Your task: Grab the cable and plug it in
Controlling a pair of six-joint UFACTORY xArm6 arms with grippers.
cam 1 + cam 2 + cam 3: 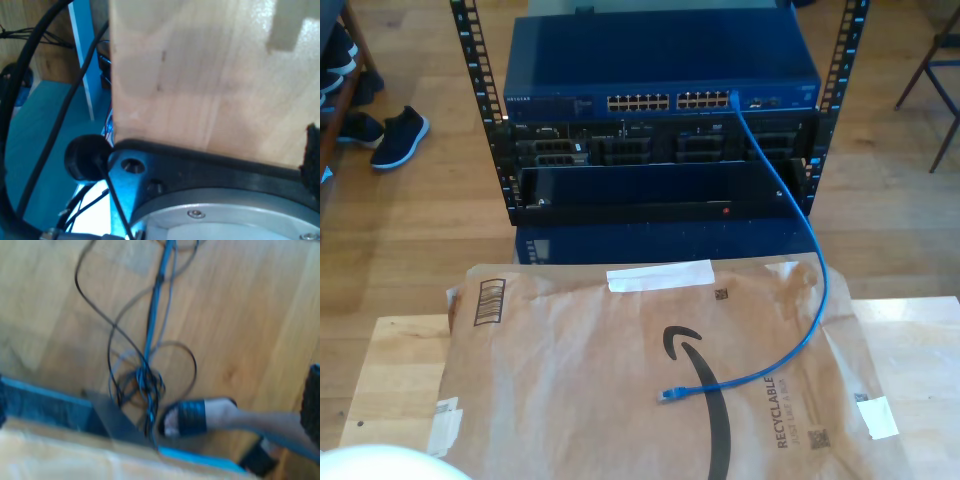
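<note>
The blue cable point(817, 262) has one end plugged into a port at the right end of the blue switch point(660, 60) in the rack, in the exterior view. From there it hangs down and curves onto the brown paper packaging point(570, 380) on the wooden table point(400, 360). Its free plug point(667, 395) lies loose on the paper near the middle. A black textured finger point(311, 156) of my first gripper is partly in view beside a wooden board point(210, 75). A similar black finger point(313, 402) of my second gripper hangs over the wood floor. Only the second gripper's jaw gap shows.
The second wrist view looks down on a tangle of black and blue cords point(142, 375) on the floor and a person's foot in a black sandal point(192, 417). Black arm cables point(30, 100) hang by the first wrist. Shoes point(395, 135) lie at the exterior view's left.
</note>
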